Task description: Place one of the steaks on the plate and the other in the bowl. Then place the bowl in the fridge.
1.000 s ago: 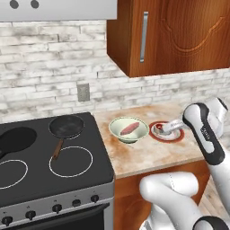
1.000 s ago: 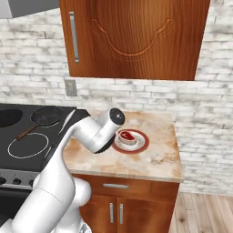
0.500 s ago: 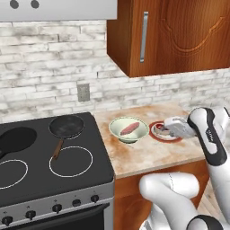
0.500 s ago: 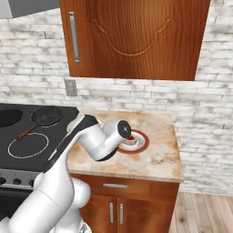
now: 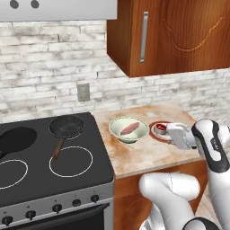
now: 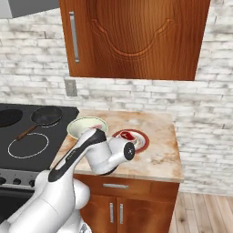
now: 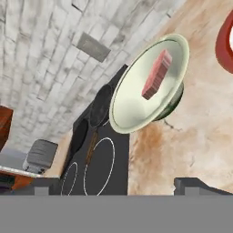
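Bowl (image 5: 129, 130) with pale steak (image 5: 130, 128) sits mid-frame on the tan bench (image 5: 148, 155), plate (image 5: 161, 130) beside it right, black stove (image 5: 49, 161) at left; brick wall behind. Fingers (image 7: 196, 184) spread wide, empty.

plate (image 7: 226, 43) cut off; hand (image 5: 173, 135) covers it

Home kitchen, rendered. Black stove (image 5: 49, 166) w/ ring burners & front knobs, dark pan (image 5: 66, 126) on back burner. Speckled counter (image 5: 148, 155) alongside stove's right edge, wood cabinets (image 5: 173, 33) above & below, whitish brick backsplash (image 5: 49, 67) w/ wall outlet (image 5: 83, 92).
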Available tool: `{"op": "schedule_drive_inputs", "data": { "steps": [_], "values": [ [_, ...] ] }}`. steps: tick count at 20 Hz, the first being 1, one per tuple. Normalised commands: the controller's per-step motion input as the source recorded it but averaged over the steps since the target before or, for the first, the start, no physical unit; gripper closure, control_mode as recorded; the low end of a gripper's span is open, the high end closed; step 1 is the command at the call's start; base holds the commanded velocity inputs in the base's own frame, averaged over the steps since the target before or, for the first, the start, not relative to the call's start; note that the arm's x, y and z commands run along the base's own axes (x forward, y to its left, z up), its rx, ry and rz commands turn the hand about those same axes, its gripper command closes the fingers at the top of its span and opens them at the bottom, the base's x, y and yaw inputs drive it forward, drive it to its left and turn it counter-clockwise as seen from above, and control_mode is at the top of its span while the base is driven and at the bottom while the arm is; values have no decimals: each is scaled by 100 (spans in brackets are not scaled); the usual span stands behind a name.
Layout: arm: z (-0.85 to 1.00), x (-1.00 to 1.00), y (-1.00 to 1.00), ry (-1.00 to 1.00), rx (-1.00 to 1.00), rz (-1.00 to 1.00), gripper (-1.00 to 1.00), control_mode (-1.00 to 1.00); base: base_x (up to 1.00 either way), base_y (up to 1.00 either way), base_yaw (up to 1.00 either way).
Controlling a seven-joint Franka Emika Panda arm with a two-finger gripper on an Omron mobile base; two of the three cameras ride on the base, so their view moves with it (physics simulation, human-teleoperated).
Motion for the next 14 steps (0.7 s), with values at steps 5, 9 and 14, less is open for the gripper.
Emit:
{"op": "schedule_drive_inputs", "data": {
  "steps": [5,9,14],
  "values": [
    [-24,17,0,11,18,0,-100,-100,0,0,0],
    [-19,38,1,10,15,0,-100,-100,0,0,0],
    [-17,48,2,11,9,-1,-100,-100,0,0,0]
  ]
}}
